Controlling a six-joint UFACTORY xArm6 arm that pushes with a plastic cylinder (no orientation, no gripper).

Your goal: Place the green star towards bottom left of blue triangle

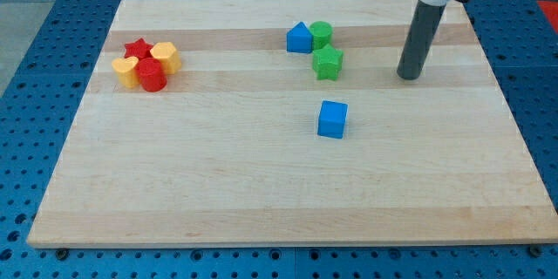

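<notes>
The green star (328,63) lies on the wooden board (261,192) just below and to the right of the blue triangle (299,38). A green cylinder (321,34) sits against the triangle's right side, directly above the star. My tip (408,78) stands to the right of the green star, about a block-and-a-half's width away from it, touching no block.
A blue cube (332,119) lies below the green star. At the view's left is a tight cluster: a red star (137,49), a yellow hexagon (165,57), a yellow heart-like block (126,71) and a red cylinder (152,76).
</notes>
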